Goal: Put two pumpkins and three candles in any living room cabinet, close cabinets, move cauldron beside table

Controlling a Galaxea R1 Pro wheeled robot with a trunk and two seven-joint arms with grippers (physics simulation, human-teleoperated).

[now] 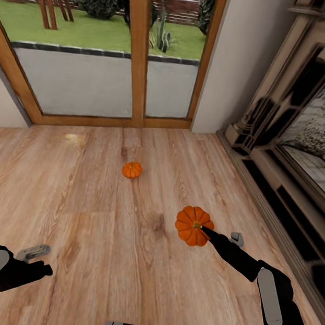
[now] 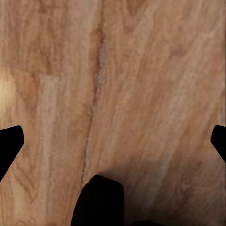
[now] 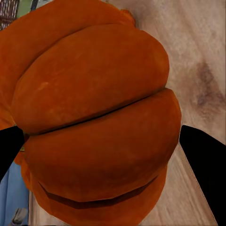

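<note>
Two orange ribbed pumpkins show in the head view. The smaller-looking one (image 1: 131, 169) rests on the wood floor (image 1: 92, 235) toward the glass doors. The nearer pumpkin (image 1: 192, 225) looks bigger and sits at the tip of my right gripper (image 1: 203, 230), which is shut on it. In the right wrist view this pumpkin (image 3: 94, 122) bulges between the two dark fingertips (image 3: 202, 160). My left gripper (image 1: 41, 262) hangs open low at the left over bare floor, fingers wide apart (image 2: 113, 141). The candles, cabinet and cauldron are out of view.
A stone fireplace (image 1: 301, 154) with a raised hearth runs along the right side. Wood-framed glass doors (image 1: 134, 47) to a garden close off the far end, with a pale wall (image 1: 239, 53) between them and the fireplace. Open floorboards spread across the middle and left.
</note>
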